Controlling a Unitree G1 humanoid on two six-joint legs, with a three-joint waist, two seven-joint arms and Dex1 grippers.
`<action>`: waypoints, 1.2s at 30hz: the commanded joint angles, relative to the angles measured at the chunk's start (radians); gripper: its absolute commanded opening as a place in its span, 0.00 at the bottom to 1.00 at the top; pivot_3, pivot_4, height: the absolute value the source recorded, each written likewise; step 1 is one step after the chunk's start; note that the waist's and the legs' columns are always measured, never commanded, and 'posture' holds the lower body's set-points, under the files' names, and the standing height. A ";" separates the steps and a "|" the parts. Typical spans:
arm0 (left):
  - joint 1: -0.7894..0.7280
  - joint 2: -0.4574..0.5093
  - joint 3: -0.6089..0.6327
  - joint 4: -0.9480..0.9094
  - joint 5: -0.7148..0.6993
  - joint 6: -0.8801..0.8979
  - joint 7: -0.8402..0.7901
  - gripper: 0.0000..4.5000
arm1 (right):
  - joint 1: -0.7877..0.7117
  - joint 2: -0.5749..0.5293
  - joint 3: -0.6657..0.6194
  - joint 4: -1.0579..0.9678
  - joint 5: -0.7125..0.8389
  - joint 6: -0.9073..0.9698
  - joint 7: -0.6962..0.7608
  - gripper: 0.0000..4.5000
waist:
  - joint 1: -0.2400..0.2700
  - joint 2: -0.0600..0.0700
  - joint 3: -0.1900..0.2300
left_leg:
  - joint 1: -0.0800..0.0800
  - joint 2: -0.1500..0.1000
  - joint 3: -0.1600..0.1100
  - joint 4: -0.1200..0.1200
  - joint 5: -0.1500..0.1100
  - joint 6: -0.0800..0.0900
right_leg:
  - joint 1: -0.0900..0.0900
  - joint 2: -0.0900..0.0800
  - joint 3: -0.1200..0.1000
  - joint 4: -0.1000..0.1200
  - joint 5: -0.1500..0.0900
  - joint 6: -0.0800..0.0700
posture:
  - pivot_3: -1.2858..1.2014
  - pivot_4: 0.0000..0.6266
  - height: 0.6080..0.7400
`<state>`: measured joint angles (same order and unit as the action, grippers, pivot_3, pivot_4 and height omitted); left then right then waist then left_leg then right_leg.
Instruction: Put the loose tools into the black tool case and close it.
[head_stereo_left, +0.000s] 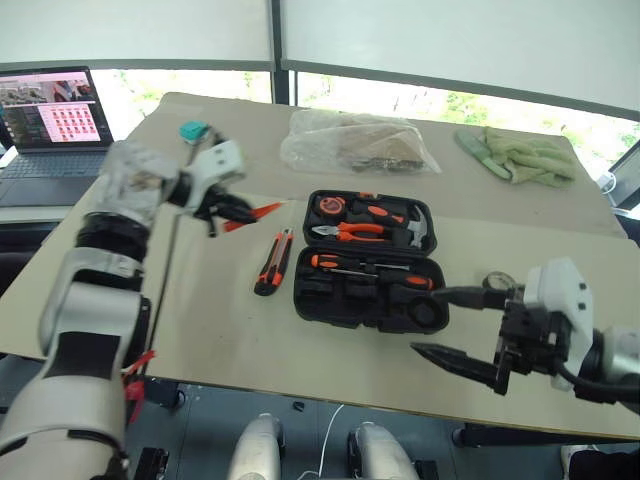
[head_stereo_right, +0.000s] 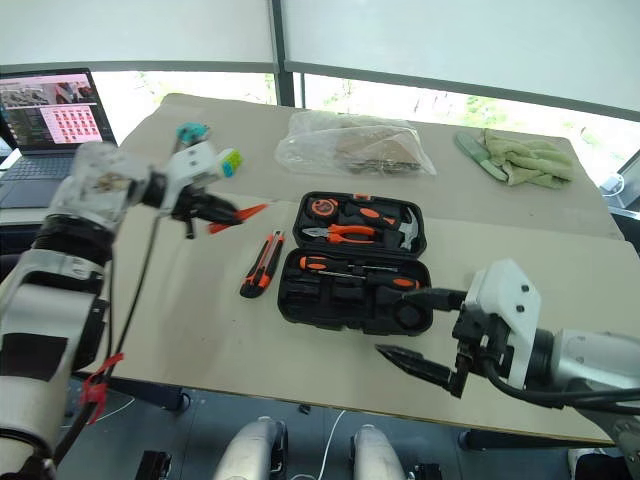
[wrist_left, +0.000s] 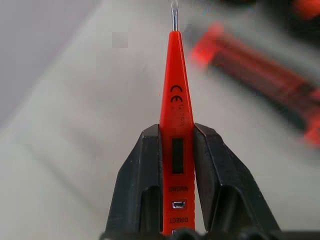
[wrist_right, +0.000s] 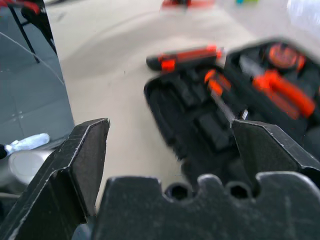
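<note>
The left hand (wrist_left: 176, 165) pinches a slim all-orange screwdriver (wrist_left: 175, 107) with a thin metal tip; the right hand (wrist_right: 170, 145) gapes wide beside the open black tool case (head_stereo_left: 368, 262).

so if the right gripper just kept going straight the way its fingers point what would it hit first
Probably the black tool case. The right gripper has its jaws open, and the right wrist view looks along them at the case's near corner. Depth is unclear, so it could meet the table just short of it.

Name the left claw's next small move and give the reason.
Probably carry the all-orange screwdriver across to the open black tool case. The left claw is shut on it, up off the table, beside the case. The utility knife lies between them and waits its turn.
</note>
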<state>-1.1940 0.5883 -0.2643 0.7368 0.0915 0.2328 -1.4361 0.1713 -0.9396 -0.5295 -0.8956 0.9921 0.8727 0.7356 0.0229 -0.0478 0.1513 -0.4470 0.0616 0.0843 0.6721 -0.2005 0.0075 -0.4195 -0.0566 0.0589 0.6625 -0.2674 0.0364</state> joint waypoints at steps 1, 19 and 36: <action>0.057 -0.050 -0.056 -0.171 -0.005 0.094 -0.021 0.09 | 0.003 0.007 -0.021 0.001 -0.023 -0.045 -0.019 1.00 | -0.011 0.002 -0.001 | 0.000 0.000 0.000 0.001 0.000 0.001 | 0.000 0.000 0.001 0.000 0.000 0.000 | 0.52 0.24 1.00; 0.123 -0.129 -0.244 -0.403 0.041 0.320 -0.053 0.09 | 0.034 0.053 0.010 -0.040 -0.017 -0.066 -0.120 1.00 | -0.031 0.002 -0.001 | 0.001 0.003 -0.002 0.004 -0.001 0.001 | 0.000 0.006 0.005 0.002 0.001 0.000 | 0.52 0.24 1.00; 0.062 -0.236 -0.315 -0.161 0.112 0.195 0.014 0.09 | 0.051 0.064 0.020 -0.060 -0.004 -0.097 -0.163 1.00 | -0.026 0.002 -0.001 | 0.001 0.002 -0.002 0.005 -0.001 0.001 | 0.001 0.006 0.005 0.002 0.001 0.000 | 0.52 0.24 1.00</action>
<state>-1.1092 0.3614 -0.5692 0.5713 0.1948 0.4408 -1.4101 0.2404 -0.8765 -0.5022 -0.9341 0.9676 0.8056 0.5859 -0.0034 -0.0455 0.1504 -0.4458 0.0641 0.0820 0.6767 -0.2012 0.0086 -0.4187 -0.0509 0.0643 0.6644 -0.2665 0.0362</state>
